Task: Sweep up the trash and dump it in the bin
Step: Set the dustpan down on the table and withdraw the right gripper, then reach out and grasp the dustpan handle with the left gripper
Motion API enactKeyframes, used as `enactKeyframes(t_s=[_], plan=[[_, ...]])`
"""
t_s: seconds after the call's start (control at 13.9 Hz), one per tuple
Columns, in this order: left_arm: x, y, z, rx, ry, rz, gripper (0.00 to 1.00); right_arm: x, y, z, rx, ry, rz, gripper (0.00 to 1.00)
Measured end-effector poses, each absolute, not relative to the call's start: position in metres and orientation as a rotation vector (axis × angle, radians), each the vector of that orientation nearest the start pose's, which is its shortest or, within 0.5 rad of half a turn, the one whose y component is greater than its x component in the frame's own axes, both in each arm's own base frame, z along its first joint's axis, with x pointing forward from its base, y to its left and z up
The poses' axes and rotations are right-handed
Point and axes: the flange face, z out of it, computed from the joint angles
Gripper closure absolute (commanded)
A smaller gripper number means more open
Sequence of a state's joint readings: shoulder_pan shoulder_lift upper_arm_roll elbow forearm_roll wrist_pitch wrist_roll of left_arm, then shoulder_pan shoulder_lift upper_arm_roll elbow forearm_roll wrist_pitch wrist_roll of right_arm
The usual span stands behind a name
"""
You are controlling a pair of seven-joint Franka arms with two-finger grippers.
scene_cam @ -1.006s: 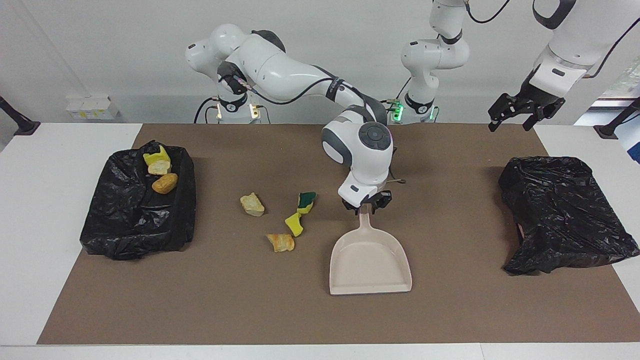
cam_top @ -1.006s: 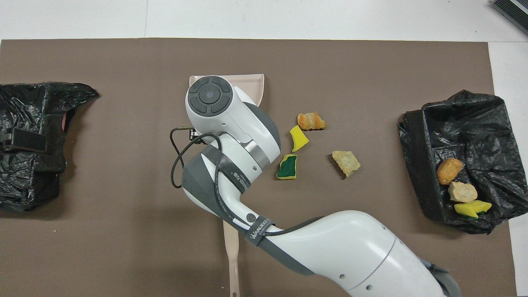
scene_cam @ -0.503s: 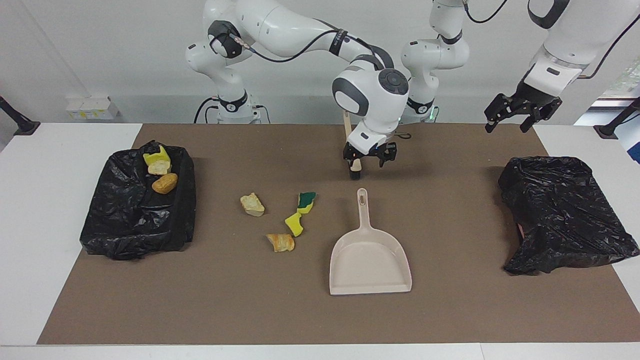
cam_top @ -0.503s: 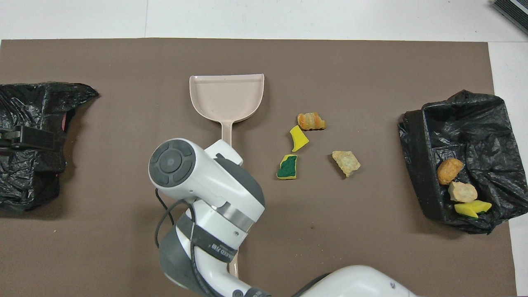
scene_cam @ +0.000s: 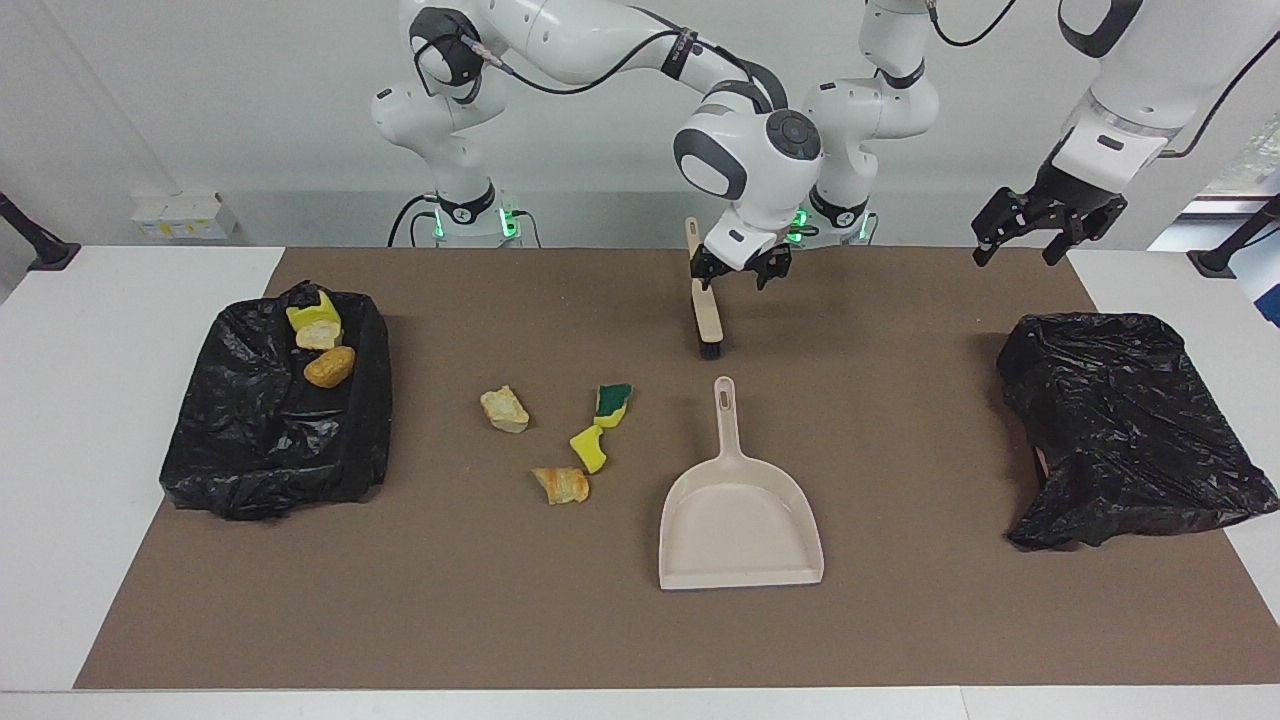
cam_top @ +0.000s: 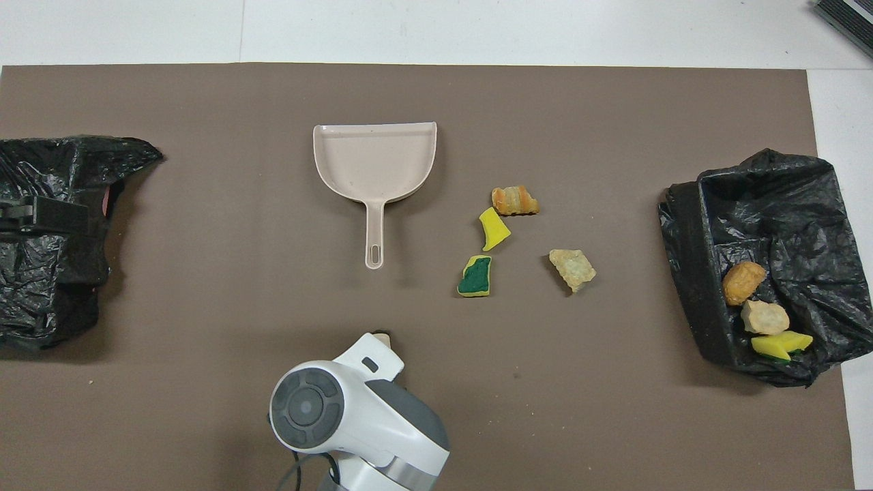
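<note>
Four loose pieces of trash lie on the brown mat: a pale bread chunk (scene_cam: 505, 410) (cam_top: 573, 268), a green-backed sponge piece (scene_cam: 612, 403) (cam_top: 475, 276), a yellow sponge piece (scene_cam: 588, 448) (cam_top: 493, 229) and a golden bread chunk (scene_cam: 562, 485) (cam_top: 515, 200). Three more pieces (scene_cam: 320, 338) (cam_top: 762, 310) lie in the black-bagged bin (scene_cam: 250, 430) (cam_top: 805, 204) at the right arm's end. The beige dustpan (scene_cam: 740, 520) (cam_top: 375, 164) lies flat beside the loose trash. My right gripper (scene_cam: 740, 270) is open over the handle of the brush (scene_cam: 708, 315). My left gripper (scene_cam: 1040, 225) hangs open, raised, waiting.
A second black-bagged bin (scene_cam: 1130, 430) (cam_top: 48, 239) stands at the left arm's end of the table, under my left gripper. The brush lies nearer to the robots than the dustpan; only its tip (cam_top: 382, 336) shows from overhead, under my right wrist.
My right gripper let go of the dustpan handle and drew back toward the robots until it is over the brush. The dustpan stays where it was. The left arm barely moved.
</note>
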State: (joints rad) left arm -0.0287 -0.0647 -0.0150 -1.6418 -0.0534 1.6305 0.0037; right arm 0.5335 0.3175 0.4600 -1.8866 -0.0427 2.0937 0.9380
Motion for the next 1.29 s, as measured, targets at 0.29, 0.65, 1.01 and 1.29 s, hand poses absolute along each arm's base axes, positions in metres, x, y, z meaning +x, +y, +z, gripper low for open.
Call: enactKeyframes(t_s=[0.29,0.65,1.01,1.29], plan=[[0.569,-0.075,0.588,-3.187,0.238,-0.073,0.00,0.313,0.480,0.336,-3.136,-0.036,0.295,0.00],[0.597,-0.155,0.541,-3.172,0.429,-0.186,0.00,0.265,0.479,0.339,-3.119,-0.032,0.381,0.03],[0.598,-0.248,0.473,-3.153,0.476,-0.167,0.00,0.247,0.474,0.335,-3.103,-0.044,0.338,0.97],[0.587,-0.309,0.421,-3.136,0.404,-0.219,0.00,0.247,0.472,0.330,-3.095,-0.038,0.324,1.00]])
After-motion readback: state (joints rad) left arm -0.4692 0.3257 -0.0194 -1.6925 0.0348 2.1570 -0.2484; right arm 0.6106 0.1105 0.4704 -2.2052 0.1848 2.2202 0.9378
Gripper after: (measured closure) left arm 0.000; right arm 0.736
